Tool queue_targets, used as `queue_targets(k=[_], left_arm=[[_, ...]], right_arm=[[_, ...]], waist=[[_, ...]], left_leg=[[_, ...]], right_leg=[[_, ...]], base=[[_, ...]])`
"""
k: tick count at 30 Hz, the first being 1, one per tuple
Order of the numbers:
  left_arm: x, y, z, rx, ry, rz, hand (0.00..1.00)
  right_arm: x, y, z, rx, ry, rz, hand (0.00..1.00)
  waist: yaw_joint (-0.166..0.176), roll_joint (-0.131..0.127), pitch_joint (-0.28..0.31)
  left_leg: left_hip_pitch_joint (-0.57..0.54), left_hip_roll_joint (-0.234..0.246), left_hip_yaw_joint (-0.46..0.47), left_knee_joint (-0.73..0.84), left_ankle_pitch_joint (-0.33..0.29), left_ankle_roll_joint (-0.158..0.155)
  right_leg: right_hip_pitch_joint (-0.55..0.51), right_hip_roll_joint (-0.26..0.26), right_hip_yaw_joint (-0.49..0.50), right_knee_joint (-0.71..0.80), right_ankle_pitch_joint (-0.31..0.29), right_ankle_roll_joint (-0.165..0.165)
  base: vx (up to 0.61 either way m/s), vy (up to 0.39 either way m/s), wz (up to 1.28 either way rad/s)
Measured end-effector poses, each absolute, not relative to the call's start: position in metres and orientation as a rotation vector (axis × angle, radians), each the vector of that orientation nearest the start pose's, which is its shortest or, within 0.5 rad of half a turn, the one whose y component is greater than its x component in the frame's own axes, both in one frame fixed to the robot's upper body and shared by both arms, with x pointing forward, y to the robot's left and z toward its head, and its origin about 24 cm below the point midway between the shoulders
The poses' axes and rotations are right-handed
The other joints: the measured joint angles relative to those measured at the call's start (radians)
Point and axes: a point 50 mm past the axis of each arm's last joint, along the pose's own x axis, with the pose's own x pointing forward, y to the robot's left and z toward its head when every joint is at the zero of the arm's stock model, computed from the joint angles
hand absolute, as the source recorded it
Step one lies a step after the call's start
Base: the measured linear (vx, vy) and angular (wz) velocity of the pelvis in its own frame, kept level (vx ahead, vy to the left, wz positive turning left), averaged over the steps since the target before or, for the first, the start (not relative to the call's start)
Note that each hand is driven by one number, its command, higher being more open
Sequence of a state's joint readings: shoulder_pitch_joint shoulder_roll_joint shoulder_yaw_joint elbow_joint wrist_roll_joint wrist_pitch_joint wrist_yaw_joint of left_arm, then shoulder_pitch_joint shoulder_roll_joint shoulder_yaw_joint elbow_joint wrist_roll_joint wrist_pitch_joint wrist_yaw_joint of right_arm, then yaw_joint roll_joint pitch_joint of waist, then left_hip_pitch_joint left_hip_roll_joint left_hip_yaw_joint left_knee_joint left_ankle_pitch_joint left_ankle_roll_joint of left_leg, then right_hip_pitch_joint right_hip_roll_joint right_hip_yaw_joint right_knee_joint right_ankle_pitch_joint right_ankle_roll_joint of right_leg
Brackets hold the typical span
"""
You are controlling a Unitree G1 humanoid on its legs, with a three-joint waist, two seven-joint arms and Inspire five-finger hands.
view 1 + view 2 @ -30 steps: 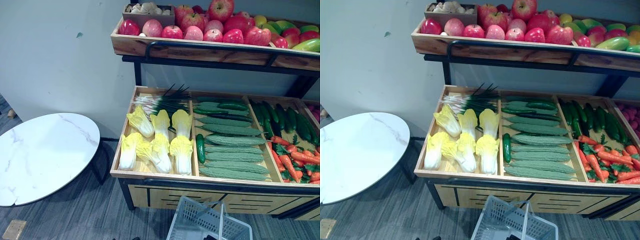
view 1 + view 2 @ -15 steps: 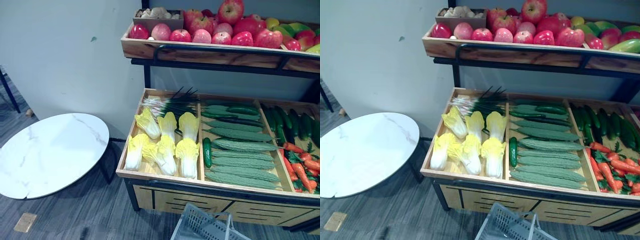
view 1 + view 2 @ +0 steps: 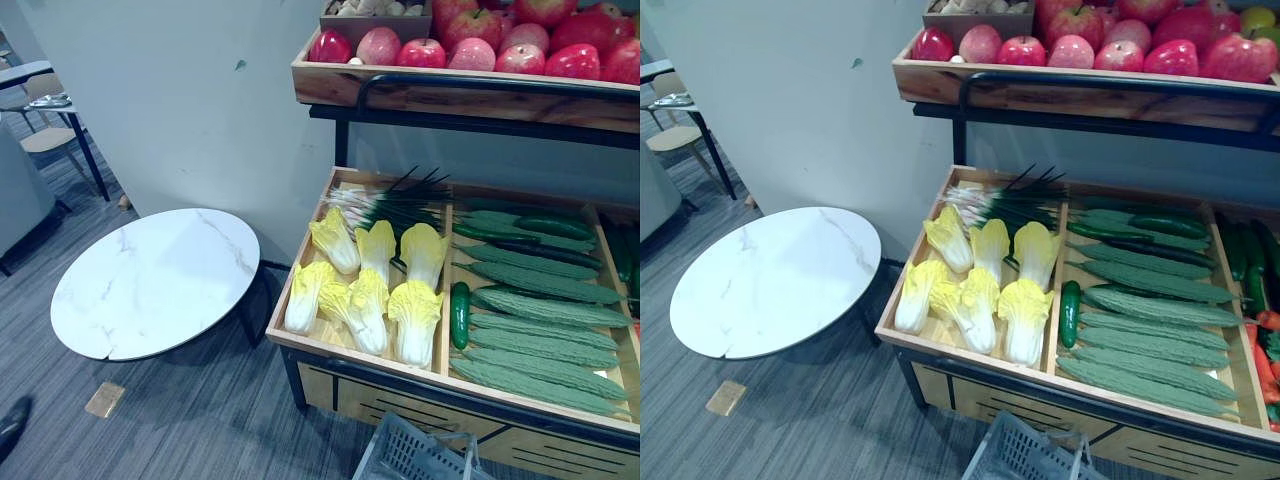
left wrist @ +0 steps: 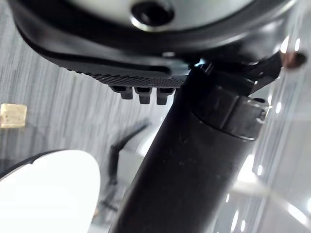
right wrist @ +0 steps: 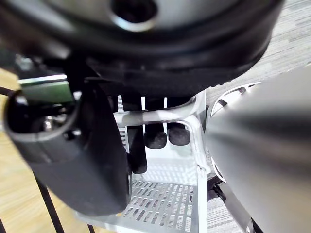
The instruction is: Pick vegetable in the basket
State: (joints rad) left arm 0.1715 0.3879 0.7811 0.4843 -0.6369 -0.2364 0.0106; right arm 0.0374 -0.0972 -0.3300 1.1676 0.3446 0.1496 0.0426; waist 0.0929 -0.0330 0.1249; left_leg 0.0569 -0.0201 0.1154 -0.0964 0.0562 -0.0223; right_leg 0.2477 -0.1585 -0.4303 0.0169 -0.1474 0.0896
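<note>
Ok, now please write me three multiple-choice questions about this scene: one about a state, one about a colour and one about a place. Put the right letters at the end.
1. What is the right robot hand doing?
A. It is open, touching nothing.
B. It is curled round the handle of the basket.
C. It is shut in a fist, holding nothing.

2. What colour is the top of the round table?
A. White with grey veins.
B. Black.
C. Red.

3. Where do the cabbages lie?
A. On the round table.
B. In the basket.
C. In the left compartment of the wooden tray, in front of the green onions.

Answers:
1. B: the right wrist view shows its fingers hooked over the handle.
2. A: the top looks like pale marble.
3. C: they lie between the green onions and the tray's front edge.
</note>
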Motion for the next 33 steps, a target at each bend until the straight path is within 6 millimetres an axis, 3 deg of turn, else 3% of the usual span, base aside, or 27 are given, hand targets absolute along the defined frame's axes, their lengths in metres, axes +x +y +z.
queue_targets(k=[1, 3, 5, 17, 24, 33], left_arm=[[0.105, 0.416, 0.019, -0.221, -0.042, 1.005, 1.00], [0.139, 0.405, 0.039, -0.070, -0.008, 0.767, 1.00], [0.158, 0.395, 0.048, -0.004, 0.000, 0.636, 1.00], [0.222, 0.333, 0.066, 0.141, 0.070, 0.184, 1.00], [0.239, 0.306, 0.060, 0.172, 0.147, 0.081, 1.00], [0.244, 0.280, 0.036, 0.187, 0.287, 0.011, 1.00]], right_arm=[[0.072, -0.210, -0.170, 0.480, 1.234, -0.498, 0.00], [0.076, -0.207, -0.169, 0.479, 1.224, -0.471, 0.00], [0.076, -0.206, -0.169, 0.474, 1.226, -0.450, 0.00], [0.069, -0.214, -0.169, 0.447, 1.213, -0.452, 0.00], [0.064, -0.218, -0.168, 0.444, 1.199, -0.472, 0.00], [0.065, -0.207, -0.169, 0.438, 1.202, -0.438, 0.00]], waist=[[0.000, 0.000, 0.000], [0.001, 0.001, 0.000], [0.000, 0.007, 0.003], [-0.015, 0.054, -0.011], [-0.022, 0.061, -0.023], [-0.050, 0.030, -0.042]], left_leg=[[0.000, 0.000, 0.000, 0.000, 0.000, 0.000], [0.007, 0.002, 0.012, 0.000, 0.000, 0.000], [0.013, 0.008, 0.027, 0.000, 0.000, 0.000], [0.016, 0.037, 0.076, -0.001, 0.006, -0.009], [0.015, 0.048, 0.102, -0.001, 0.008, -0.014], [0.030, 0.067, 0.159, -0.001, 0.017, -0.028]], right_leg=[[0.000, 0.000, 0.000, 0.000, 0.000, 0.000], [-0.001, 0.000, 0.011, 0.004, 0.003, -0.004], [-0.002, 0.002, 0.024, 0.006, 0.008, -0.010], [-0.025, 0.022, 0.057, 0.003, 0.015, -0.015], [-0.034, 0.030, 0.082, -0.003, 0.015, -0.015], [-0.038, 0.044, 0.115, -0.002, 0.018, -0.020]], base=[[0.00, 0.000, 0.00], [0.01, 0.026, -0.13], [-0.02, 0.013, -0.21], [-0.06, -0.012, -0.14], [-0.02, -0.010, -0.12], [-0.02, -0.012, -0.12]])
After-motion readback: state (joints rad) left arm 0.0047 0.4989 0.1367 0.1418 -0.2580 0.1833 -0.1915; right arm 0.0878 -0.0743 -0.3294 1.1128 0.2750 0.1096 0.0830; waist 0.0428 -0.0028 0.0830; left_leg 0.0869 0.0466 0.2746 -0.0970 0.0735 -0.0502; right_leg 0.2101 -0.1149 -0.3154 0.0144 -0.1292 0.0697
